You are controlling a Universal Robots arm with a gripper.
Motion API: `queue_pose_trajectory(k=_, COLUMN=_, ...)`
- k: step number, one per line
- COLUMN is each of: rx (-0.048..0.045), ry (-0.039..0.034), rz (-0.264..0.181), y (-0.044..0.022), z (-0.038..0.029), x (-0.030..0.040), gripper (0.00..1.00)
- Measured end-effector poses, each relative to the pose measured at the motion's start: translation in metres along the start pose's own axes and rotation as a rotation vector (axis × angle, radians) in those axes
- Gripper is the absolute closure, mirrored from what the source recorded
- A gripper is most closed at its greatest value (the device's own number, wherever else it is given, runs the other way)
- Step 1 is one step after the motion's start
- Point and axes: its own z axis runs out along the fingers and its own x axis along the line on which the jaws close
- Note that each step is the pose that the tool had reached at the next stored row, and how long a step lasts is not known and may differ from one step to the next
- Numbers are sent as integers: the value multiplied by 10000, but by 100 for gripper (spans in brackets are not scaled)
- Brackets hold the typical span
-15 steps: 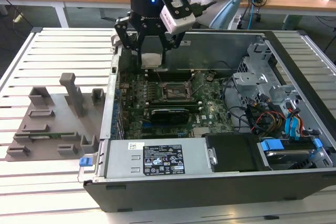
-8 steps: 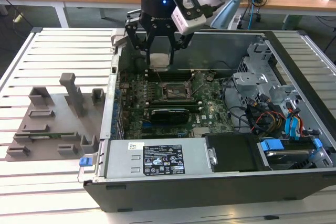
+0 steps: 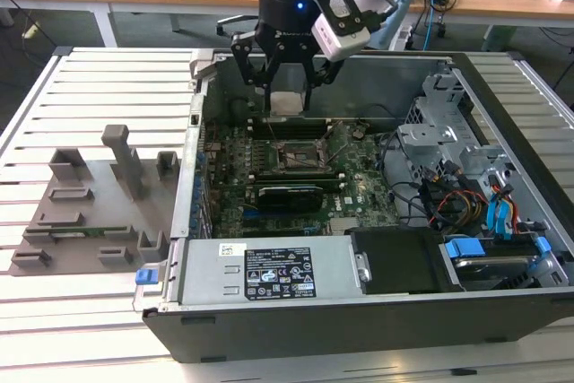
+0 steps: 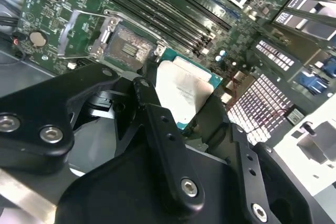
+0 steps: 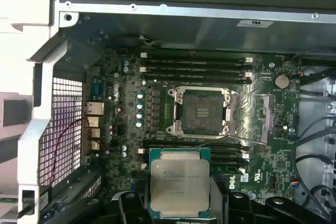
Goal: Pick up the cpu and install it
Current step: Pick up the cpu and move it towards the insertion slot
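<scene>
The cpu (image 3: pixel 289 103) is a pale silver square chip with a thin green rim. My gripper (image 3: pixel 289 96) is shut on it, holding it in the air above the motherboard inside the open computer case. In the first wrist view the cpu (image 5: pixel 178 182) sits flat between two black fingers (image 5: pixel 131 204). The open socket (image 5: pixel 202 111) lies apart from it, with its metal frame lifted and its dark pin field bare. In the second wrist view the cpu (image 4: pixel 185 88) hangs beside the socket (image 4: pixel 126 50), not touching it.
Memory slots (image 5: pixel 194 66) run along both sides of the socket. A black card (image 3: pixel 287 193) and the power supply (image 3: pixel 269 277) lie nearer the front. Cables and a drive cage (image 3: pixel 448 145) fill the exterior view's right. Grey fixture blocks (image 3: pixel 90 204) stand outside the case on the left.
</scene>
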Motion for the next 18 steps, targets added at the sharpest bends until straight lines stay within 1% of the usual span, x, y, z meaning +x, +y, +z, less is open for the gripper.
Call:
queue_pose_trajectory(k=1, rx=0, ry=3, rz=0, y=8, z=7, x=-31, gripper=45)
queue_pose_trajectory(k=3, rx=0, ry=6, rz=1, y=18, z=16, x=-69, gripper=45)
queue_pose_trajectory(k=5, rx=0, ry=10, rz=0, y=38, z=32, x=-132, gripper=45)
queue_pose_trajectory(k=12, rx=0, ry=18, rz=-1, y=96, z=71, x=-266, gripper=45)
queue_pose_trajectory(k=18, rx=-1, ry=21, rz=-1, y=152, z=124, x=-400, gripper=45)
